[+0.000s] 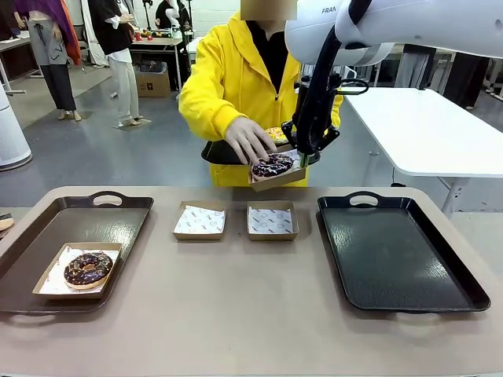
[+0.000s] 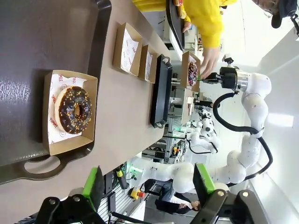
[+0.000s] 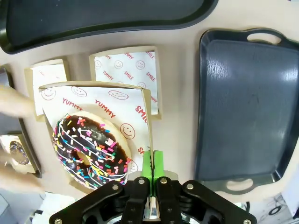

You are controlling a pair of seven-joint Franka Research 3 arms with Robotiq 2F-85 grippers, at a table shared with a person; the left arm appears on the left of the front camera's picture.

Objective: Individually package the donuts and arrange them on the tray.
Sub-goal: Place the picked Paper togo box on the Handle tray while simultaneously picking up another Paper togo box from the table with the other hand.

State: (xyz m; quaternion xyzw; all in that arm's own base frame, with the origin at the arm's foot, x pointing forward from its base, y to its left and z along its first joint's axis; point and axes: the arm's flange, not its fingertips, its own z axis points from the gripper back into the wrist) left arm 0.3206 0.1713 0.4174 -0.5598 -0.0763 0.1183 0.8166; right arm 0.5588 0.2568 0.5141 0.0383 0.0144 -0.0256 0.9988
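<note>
Cardboard box [image 3: 105, 105] clenched edgewise in right end effector [image 3: 152, 161]; keep level, sprinkle donut [image 3: 100, 149] just beside, person's hand [image 1: 247, 140] touching.

1. A robotics lab hall: a white robot arm [image 1: 409, 23] reaches over the tan surface [image 1: 236, 314].
2. Behind it lie a bare grey floor [image 1: 157, 149], a plain white table [image 1: 424, 129] and people [image 1: 118, 47] standing about.
</note>
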